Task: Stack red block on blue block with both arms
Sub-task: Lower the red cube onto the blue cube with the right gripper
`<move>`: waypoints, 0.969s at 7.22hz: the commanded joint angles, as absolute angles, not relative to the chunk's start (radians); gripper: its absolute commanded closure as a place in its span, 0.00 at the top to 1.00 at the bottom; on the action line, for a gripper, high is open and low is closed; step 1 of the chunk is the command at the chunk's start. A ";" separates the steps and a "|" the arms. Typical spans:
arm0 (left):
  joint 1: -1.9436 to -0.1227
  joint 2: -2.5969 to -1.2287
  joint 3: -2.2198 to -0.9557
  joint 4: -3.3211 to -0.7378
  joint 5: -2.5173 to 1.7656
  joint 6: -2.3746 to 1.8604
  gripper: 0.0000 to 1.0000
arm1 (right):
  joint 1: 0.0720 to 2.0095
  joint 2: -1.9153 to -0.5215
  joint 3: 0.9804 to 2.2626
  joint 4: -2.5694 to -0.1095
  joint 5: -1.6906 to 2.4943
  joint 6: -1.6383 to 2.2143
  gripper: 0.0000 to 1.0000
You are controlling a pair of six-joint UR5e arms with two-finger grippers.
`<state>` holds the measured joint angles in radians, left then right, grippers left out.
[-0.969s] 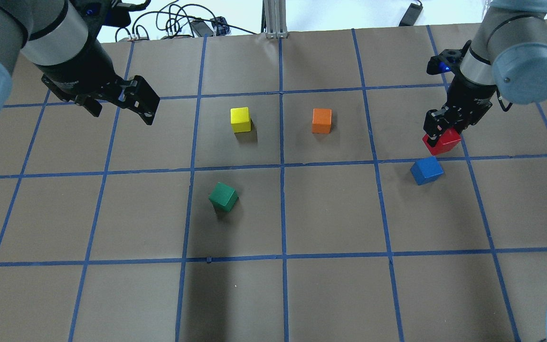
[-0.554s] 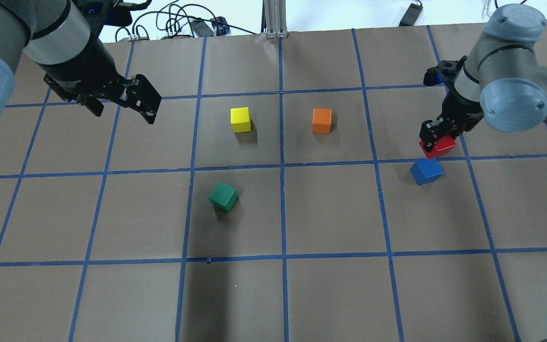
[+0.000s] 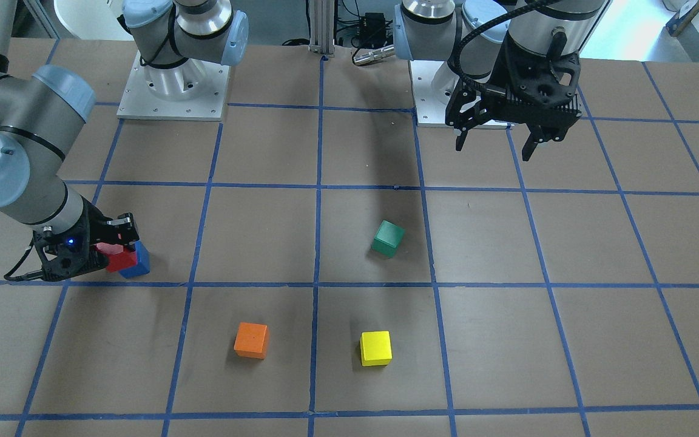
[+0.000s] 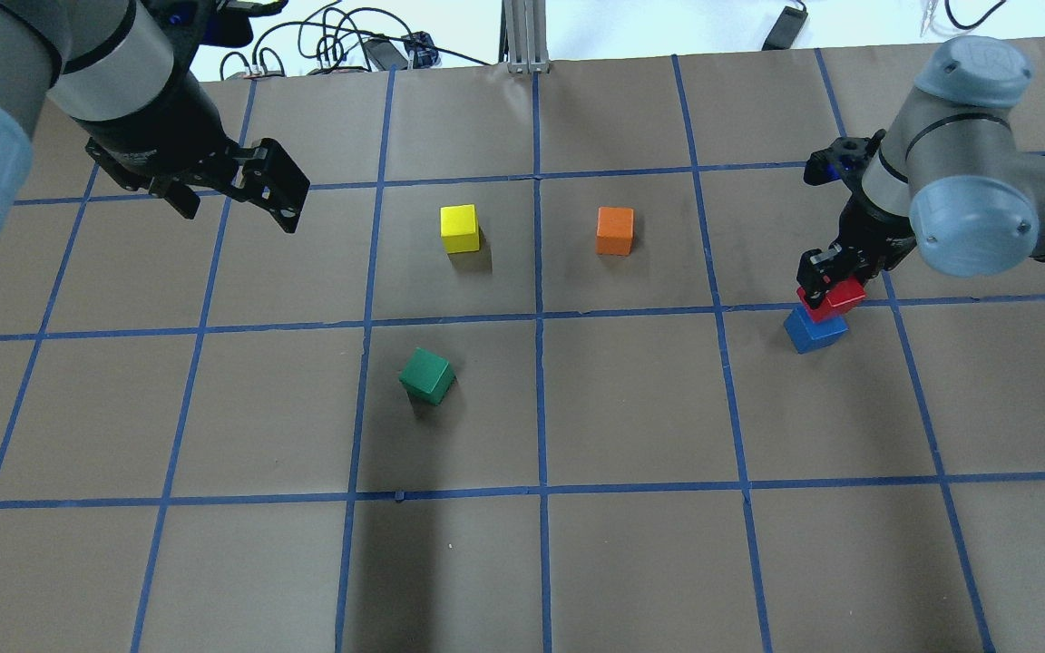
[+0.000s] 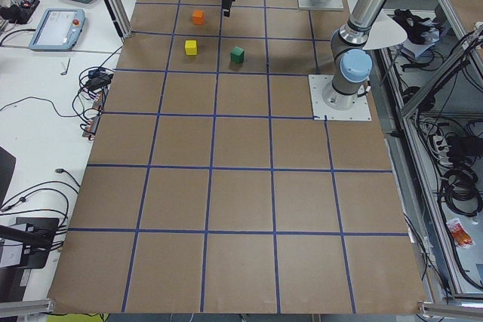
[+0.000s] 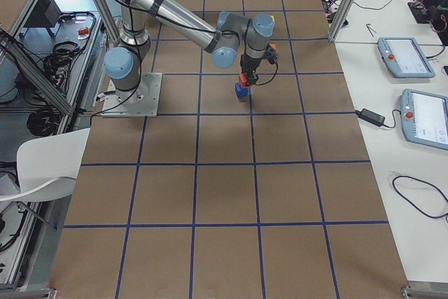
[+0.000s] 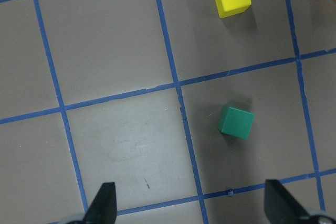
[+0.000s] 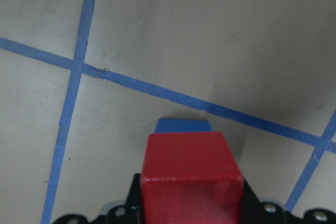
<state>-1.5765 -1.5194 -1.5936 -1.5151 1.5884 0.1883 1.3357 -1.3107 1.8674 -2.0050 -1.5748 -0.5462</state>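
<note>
My right gripper (image 4: 826,286) is shut on the red block (image 4: 840,296) and holds it right over the blue block (image 4: 815,331), at the table's right side. The front-facing view shows the red block (image 3: 120,259) low against the blue block (image 3: 138,265). In the right wrist view the red block (image 8: 191,177) hides all but a sliver of the blue block (image 8: 184,126). I cannot tell whether they touch. My left gripper (image 4: 234,207) is open and empty, high over the far left; it also shows in the front-facing view (image 3: 494,150).
A yellow block (image 4: 459,227) and an orange block (image 4: 614,229) sit at mid-table toward the far side. A green block (image 4: 426,375) lies turned nearer to me, and also shows below the left gripper in its wrist view (image 7: 236,121).
My right gripper has carried the red block down toward the blue block. The left arm has barely shifted.
</note>
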 commanded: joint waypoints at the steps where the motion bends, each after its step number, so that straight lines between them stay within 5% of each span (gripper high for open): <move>1: -1.575 -1.517 -1.594 -1.514 1.591 0.190 1.00 | 1.335 -1.312 1.871 -2.008 -1.575 -0.546 0.00; 7: -1.577 -1.517 -1.594 -1.514 1.588 0.190 1.00 | 1.319 -1.310 1.875 -2.003 -1.575 -0.545 0.00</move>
<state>-1.5769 -1.5172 -1.5938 -1.5140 1.5879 0.1896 1.3291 -1.3114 1.8739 -2.0069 -1.5754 -0.5447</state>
